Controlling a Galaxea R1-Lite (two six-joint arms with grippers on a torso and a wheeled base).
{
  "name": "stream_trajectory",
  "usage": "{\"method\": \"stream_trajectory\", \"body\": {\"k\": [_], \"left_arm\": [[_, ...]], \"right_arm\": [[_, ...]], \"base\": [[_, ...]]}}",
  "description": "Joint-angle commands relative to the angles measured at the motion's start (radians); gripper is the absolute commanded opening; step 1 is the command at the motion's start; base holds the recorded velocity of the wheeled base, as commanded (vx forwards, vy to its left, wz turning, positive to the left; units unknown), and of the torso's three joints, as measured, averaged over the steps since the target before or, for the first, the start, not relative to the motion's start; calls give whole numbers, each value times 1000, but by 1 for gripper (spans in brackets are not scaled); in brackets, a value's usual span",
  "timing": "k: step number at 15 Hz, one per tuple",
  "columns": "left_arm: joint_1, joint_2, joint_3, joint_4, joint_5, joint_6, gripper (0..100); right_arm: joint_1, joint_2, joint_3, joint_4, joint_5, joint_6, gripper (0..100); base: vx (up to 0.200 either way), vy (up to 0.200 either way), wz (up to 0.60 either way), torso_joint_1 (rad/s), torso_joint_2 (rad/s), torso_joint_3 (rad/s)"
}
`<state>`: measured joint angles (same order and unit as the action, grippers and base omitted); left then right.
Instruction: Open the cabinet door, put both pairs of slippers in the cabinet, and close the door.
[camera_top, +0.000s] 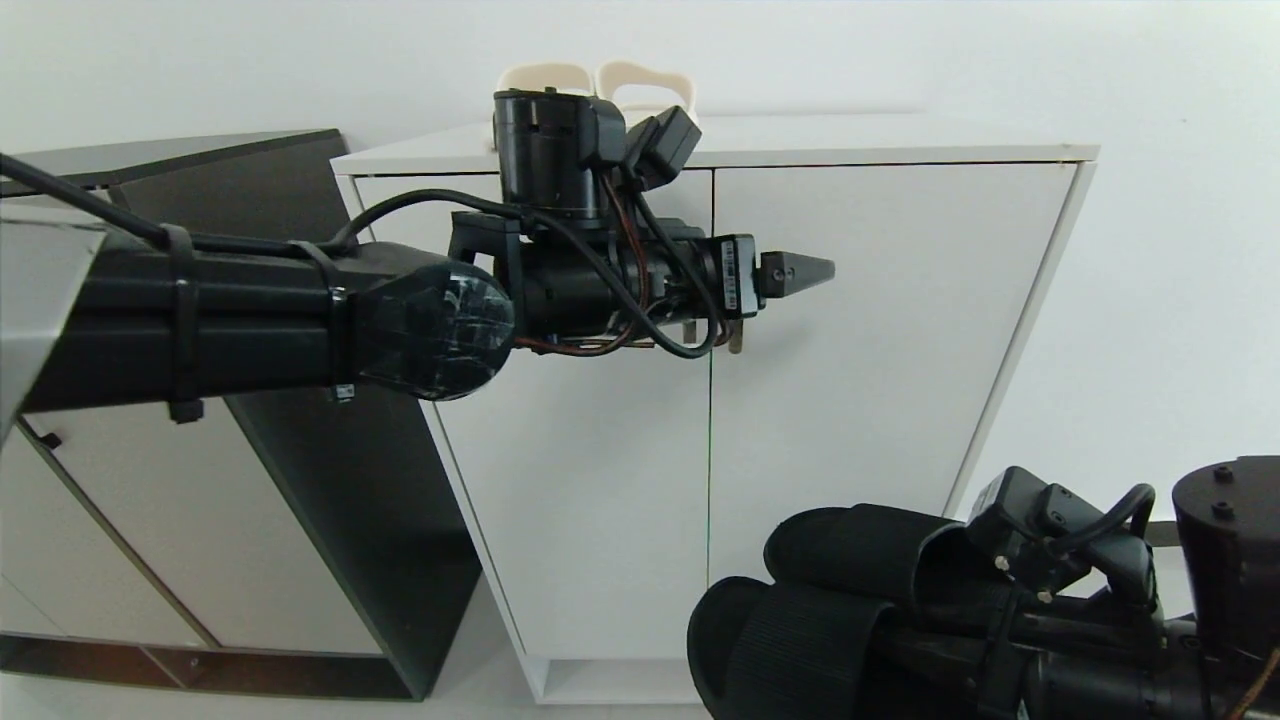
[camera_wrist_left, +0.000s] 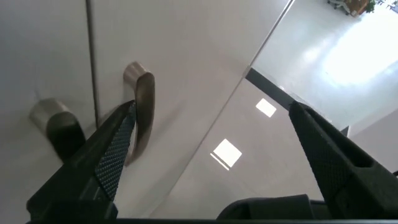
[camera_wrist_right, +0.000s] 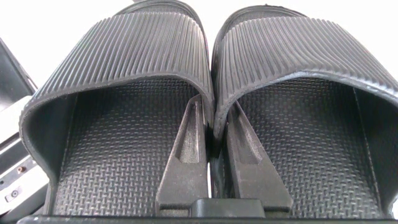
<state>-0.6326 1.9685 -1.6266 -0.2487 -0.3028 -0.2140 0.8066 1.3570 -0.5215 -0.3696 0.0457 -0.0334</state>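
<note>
you are holding the black slippers low on the near right, the right gripper pinching their inner walls together so both are riding as one. your left gripper is hanging spread beside the handle of the shut cabinet door, likely to pull it.

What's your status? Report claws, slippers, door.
Left claw open at the door handle. Right claw shut on black slippers. Cabinet door closed, pale slippers on top. Nothing blocking.

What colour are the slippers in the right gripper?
Slippers are black, ribbed on top; best in the right wrist view.
</note>
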Motion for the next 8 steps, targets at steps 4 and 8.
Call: {"method": "stream_trajectory", "body": {"k": [4,8], "left_arm": [[-3,24,-10,2,2,-2,0],[-73,-89,134,-1,2,-4,0]], "right_arm": [[0,4,8,0,2,-2,0],[0,-35,52,-2,132,-48,0]], "base": [[0,0,0,0,0,0],[0,0,0,0,0,0]]}}
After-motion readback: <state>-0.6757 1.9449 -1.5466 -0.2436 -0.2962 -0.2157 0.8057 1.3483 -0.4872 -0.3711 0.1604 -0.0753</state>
